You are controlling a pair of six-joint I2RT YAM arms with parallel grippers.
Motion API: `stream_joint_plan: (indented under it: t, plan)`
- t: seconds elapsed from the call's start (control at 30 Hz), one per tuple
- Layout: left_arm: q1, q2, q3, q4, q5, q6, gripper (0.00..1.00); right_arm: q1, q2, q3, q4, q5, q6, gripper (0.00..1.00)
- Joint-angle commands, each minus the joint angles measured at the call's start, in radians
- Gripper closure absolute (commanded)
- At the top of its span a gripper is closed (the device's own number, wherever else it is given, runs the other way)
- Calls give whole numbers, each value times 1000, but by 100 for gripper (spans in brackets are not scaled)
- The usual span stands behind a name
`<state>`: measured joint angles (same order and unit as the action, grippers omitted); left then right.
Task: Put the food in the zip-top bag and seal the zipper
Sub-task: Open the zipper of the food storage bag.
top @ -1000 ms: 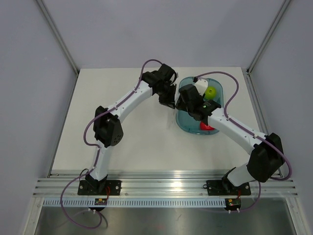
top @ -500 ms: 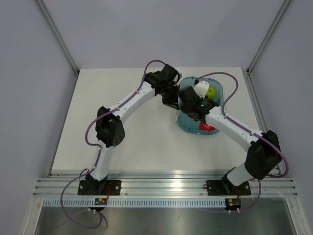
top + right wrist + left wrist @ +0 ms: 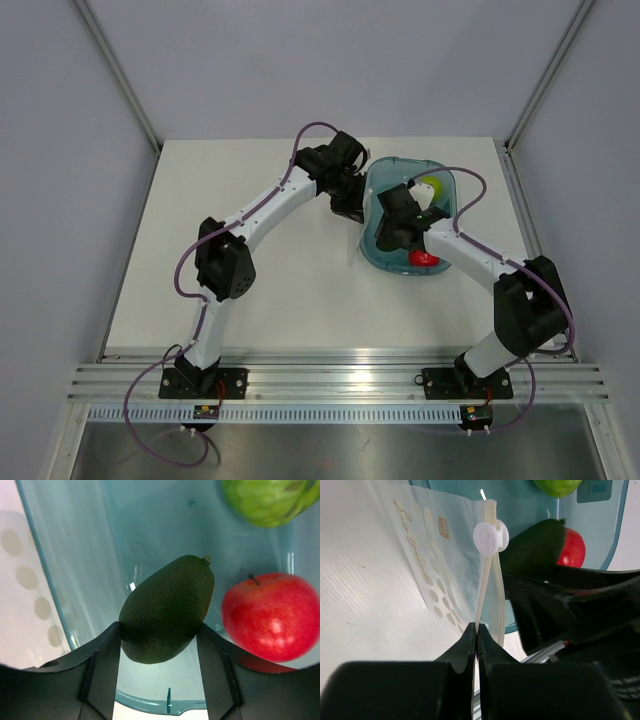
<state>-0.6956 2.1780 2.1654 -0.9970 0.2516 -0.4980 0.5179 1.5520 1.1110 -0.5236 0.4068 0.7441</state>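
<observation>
The food point(image 3: 167, 607), a dark green avocado, lies inside the teal tray point(image 3: 75, 580). My right gripper point(image 3: 159, 630) is shut on it, with one finger pressed against each side. Whether it rests on the tray floor I cannot tell. The zip-top bag point(image 3: 440, 570), clear with pale printed dots, hangs beside the tray. My left gripper point(image 3: 476, 630) is shut on the zipper point(image 3: 487, 590), just below its white slider point(image 3: 490, 537). From above, the left gripper point(image 3: 348, 208) is at the tray's left rim and the right gripper point(image 3: 397, 232) is inside the tray.
A red apple point(image 3: 270, 615) sits right of the avocado, and a lime-green apple point(image 3: 265, 500) lies farther back in the tray. The tray point(image 3: 372, 255) stands at the table's back right. The two wrists are close together at its left wall.
The right gripper has moved deeper into the tray, toward the red apple. The left gripper has shifted slightly toward the tray, still pinching the bag's edge.
</observation>
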Motion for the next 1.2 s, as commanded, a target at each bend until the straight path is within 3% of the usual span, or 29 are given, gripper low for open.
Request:
stream_joint_plan:
  t: [0.0, 0.1, 0.27, 0.53, 0.87, 0.97, 1.0, 1.07, 1.1, 1.17]
  plan:
    - [-1, -6, 4, 18, -17, 9, 100, 5, 17, -19, 47, -77, 5, 38]
    - [-2, -7, 2, 18, -18, 12, 100, 5, 5, -13, 24, -79, 3, 26]
    - [1, -12, -9, 24, -18, 15, 100, 5, -92, 16, -1, -63, 3, 21]
    - [1, -27, -42, 44, -8, 16, 100, 5, -159, 69, 25, -132, 1, 22]
    - [2, -44, -47, 44, -6, 16, 100, 20, -50, 108, 97, -240, -2, 30]
    - [4, -53, -55, 47, -2, 12, 100, 30, -12, 112, 119, -264, 4, 40]
    - [5, -55, -53, 49, 0, 10, 100, 31, 3, 110, 122, -275, 9, 50]
    - [5, -60, -55, 49, 0, 10, 100, 31, 11, 102, 129, -275, 24, 60]
    - [7, -61, -55, 47, 0, 10, 100, 31, 11, 98, 128, -263, 27, 76]
    - [7, -64, -59, 46, -2, 13, 100, 33, 8, 90, 120, -246, 38, 88]
